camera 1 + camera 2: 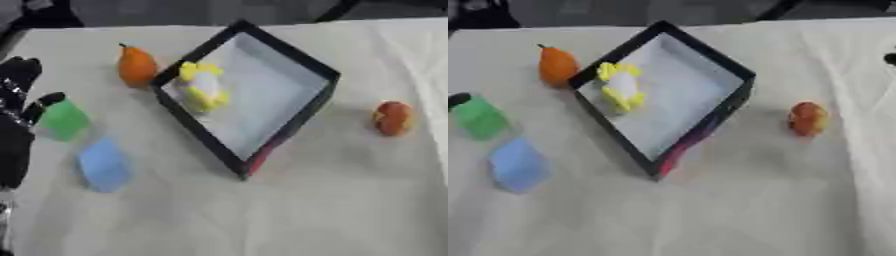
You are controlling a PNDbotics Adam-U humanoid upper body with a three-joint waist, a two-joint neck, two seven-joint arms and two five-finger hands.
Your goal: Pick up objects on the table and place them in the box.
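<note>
At the left edge our left hand (17, 107) hangs with fingers relaxed, touching the green block (64, 120). It looks light and stiff, so we judge its flat sides grip best. The box (293, 125) sits center, 1 yellow toy (203, 86) inside.

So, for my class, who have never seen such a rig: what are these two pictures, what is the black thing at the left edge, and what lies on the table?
Both pictures come from the two eyes of one camera in a humanoid robot's head, looking down. The black shape is its left hand, fingers loosely bent, beside a green block; it holds nothing. On the white table stand a black box holding a yellow and white toy, an orange pear, a blue block and a reddish fruit.
</note>
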